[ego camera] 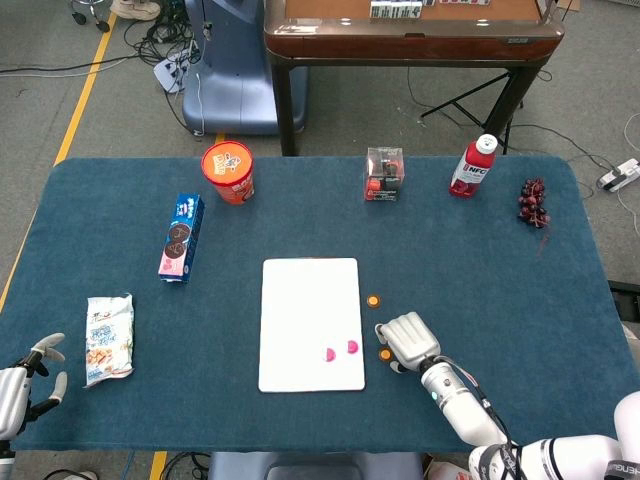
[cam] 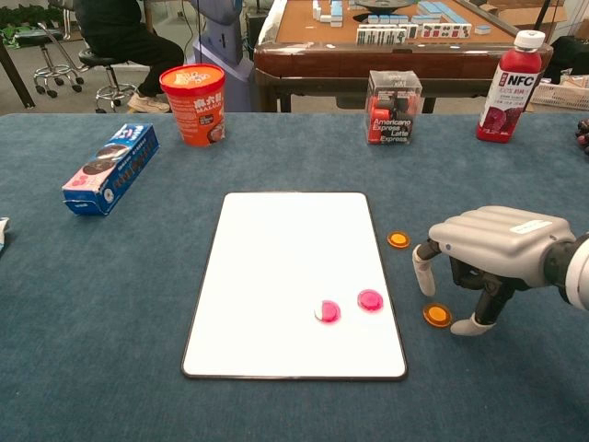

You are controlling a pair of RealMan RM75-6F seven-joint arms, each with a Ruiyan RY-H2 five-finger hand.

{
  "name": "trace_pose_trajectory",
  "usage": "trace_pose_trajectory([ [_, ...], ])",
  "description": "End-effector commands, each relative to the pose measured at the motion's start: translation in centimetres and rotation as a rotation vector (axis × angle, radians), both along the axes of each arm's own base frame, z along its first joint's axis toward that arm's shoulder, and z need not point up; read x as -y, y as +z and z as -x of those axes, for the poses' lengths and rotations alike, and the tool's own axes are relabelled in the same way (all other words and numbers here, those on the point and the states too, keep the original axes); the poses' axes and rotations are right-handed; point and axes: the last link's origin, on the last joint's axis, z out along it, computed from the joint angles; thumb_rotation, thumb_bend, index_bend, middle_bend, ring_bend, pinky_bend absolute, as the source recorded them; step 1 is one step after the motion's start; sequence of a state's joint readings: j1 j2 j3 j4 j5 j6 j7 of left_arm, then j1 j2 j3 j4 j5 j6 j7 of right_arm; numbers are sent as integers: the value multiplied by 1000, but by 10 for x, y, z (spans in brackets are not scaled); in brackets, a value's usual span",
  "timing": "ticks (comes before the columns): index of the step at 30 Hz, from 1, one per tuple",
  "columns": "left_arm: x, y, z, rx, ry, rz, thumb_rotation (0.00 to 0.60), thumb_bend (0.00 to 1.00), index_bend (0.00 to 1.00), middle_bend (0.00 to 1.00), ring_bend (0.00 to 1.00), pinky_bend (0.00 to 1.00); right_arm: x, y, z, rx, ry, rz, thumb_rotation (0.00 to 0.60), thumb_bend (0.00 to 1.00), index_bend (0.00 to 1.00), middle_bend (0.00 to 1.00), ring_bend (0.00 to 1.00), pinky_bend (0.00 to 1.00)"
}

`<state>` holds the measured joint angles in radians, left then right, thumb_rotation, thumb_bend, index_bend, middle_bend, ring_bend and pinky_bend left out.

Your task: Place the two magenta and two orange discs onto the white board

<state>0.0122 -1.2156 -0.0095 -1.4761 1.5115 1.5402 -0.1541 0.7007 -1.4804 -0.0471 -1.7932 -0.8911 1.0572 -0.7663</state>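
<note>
Two magenta discs (cam: 329, 311) (cam: 370, 300) lie on the white board (cam: 276, 267), near its lower right; the head view shows them too (ego camera: 330, 354) (ego camera: 352, 346). One orange disc (cam: 398, 239) (ego camera: 373, 300) lies on the cloth just right of the board. The other orange disc (cam: 437, 315) (ego camera: 385, 354) lies lower, right beside my right hand (cam: 488, 253) (ego camera: 407, 339). That hand hovers palm down over it, fingers curved down and apart, holding nothing. My left hand (ego camera: 25, 375) sits at the table's near left edge, fingers apart and empty.
An orange cup (cam: 193, 103), a blue cookie box (cam: 111, 168), a clear coffee box (cam: 393, 107) and a red bottle (cam: 511, 87) stand along the back. A snack bag (ego camera: 108, 338) lies near the left hand. Dark grapes (ego camera: 533, 202) rest at the far right.
</note>
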Motion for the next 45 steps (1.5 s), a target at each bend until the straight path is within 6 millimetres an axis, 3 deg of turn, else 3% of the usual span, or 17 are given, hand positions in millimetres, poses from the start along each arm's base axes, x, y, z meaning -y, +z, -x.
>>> trace_pose_trajectory([
  [1, 0, 0, 0, 0, 0, 0, 600, 472, 269, 426, 506, 662, 0, -1, -1, -2, 2, -5, 600, 183, 436, 1000, 1000, 1000],
  [26, 1, 0, 0, 7, 1, 0, 600, 472, 269, 426, 506, 662, 0, -6, -2, -26, -8, -29, 600, 187, 436, 1000, 1000, 1000],
  [39, 2, -3, 1, 12, 3, 2, 600, 472, 269, 426, 506, 662, 0, -7, -2, -31, -10, -32, 600, 301, 517, 1000, 1000, 1000],
  [45, 1, -2, 0, 12, 1, 0, 600, 472, 269, 426, 506, 662, 4, 4, -9, 5, -4, -2, 600, 308, 520, 1000, 1000, 1000],
])
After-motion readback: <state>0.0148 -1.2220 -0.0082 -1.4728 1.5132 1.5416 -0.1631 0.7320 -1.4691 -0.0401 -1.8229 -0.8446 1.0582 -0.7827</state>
